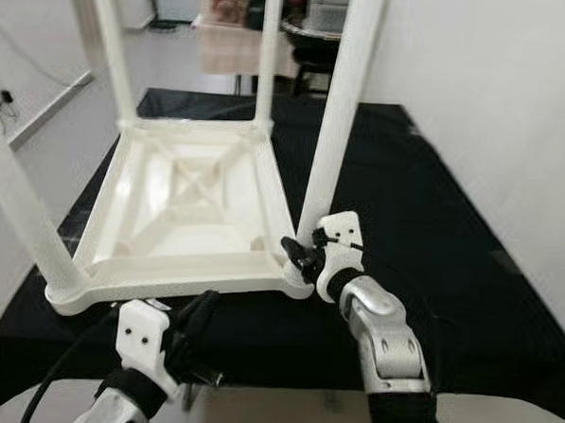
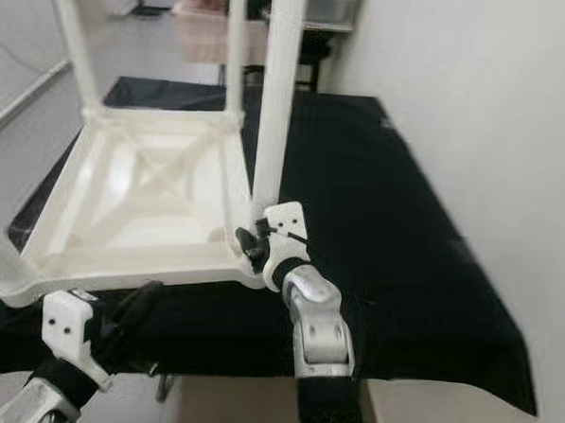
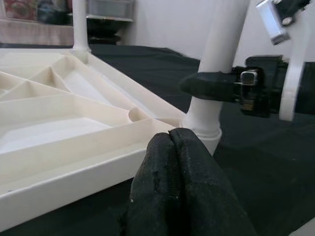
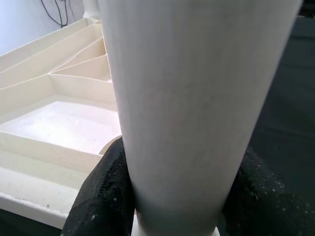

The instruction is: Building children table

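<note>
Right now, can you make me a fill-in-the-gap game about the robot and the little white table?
1. The white table lies ______ on the black cloth, its legs pointing up.
2. The right tool is shut on the table ______ at the corner nearest the robot.
3. The left tool waits by the table's near edge with its fingers ______.
4. The number of legs standing on the table is ______.

Missing words: upside down; leg; shut; four
</note>
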Robot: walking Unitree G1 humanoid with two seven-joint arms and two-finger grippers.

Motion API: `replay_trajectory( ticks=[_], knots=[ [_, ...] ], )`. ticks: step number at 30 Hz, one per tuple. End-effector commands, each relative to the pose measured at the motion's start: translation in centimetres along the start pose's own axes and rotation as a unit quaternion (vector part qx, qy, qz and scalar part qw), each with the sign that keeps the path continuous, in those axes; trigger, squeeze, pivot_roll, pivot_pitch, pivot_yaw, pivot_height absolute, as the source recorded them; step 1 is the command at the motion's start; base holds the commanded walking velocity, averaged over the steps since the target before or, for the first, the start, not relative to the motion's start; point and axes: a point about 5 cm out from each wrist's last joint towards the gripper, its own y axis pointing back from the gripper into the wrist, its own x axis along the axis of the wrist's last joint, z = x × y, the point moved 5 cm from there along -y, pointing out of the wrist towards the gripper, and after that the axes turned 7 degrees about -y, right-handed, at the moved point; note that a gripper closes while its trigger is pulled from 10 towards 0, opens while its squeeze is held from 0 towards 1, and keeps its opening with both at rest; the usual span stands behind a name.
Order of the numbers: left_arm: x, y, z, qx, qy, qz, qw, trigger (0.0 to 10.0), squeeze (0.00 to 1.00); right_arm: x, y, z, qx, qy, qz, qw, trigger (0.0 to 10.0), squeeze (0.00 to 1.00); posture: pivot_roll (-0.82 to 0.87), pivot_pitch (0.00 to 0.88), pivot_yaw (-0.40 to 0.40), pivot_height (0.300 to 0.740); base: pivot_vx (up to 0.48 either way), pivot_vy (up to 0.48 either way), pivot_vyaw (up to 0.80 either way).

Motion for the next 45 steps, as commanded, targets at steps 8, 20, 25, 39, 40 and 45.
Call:
replay_trajectory(
  ticks=[8,20,25,39,40,45],
  knots=[
    [-0.3,-0.2,0.2,-0.007,0.002,-0.005,1.0,10.0,0.0,2.3,0.6,-6.0,0.287,0.031,0.018,0.957,10.0,1.0,0.13,0.056,-0.073,0.74,0.0,0.0,0.0],
    [-0.6,-0.7,0.3,-0.009,0.005,-0.004,1.0,10.0,0.0,4.0,-1.1,-3.9,0.404,0.075,-0.024,0.911,10.0,0.0,0.14,0.03,-0.092,0.74,0.0,0.0,0.0],
    [-0.6,-0.8,0.4,-0.01,0.005,-0.004,1.0,10.0,0.0,4.1,-0.7,-3.7,0.449,0.071,-0.053,0.889,0.0,0.0,0.15,0.027,-0.093,0.74,0.0,0.0,0.0],
    [-0.4,-0.5,0.8,-0.012,0.009,-0.002,1.0,10.0,0.0,1.7,0.0,0.1,0.313,0.061,-0.051,0.946,0.0,0.0,0.12,0.049,-0.097,0.74,0.0,0.0,0.0],
    [-0.4,-0.5,0.8,-0.012,0.009,-0.002,1.0,10.0,0.0,1.7,0.0,0.1,0.313,0.061,-0.051,0.946,0.0,0.0,0.12,0.049,-0.097,0.74,0.0,0.0,0.0],
    [-0.2,-0.3,0.5,-0.012,0.009,-0.001,1.0,10.0,0.0,-0.6,-0.1,1.8,0.011,-0.007,-0.031,0.999,0.0,0.0,0.12,0.06,-0.091,0.74,0.0,0.0,0.0]
  ],
)
